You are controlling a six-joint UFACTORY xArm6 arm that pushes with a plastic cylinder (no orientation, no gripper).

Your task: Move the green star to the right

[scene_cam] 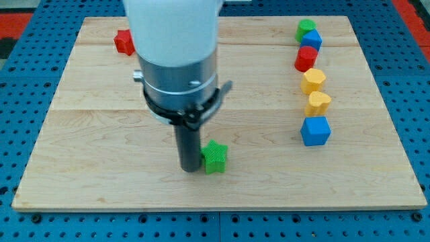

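The green star (216, 156) lies on the wooden board (101, 148), low and a little left of the middle. My tip (190, 168) stands right against the star's left side, touching it or nearly so. The dark rod rises from there into the white and grey arm body, which hides the board above it.
A red star-like block (123, 42) sits at the view's top left. A column of blocks runs down the view's right: green (306, 27), blue (312, 39), red (306, 58), yellow (313, 81), yellow (318, 103) and a blue cube (315, 130).
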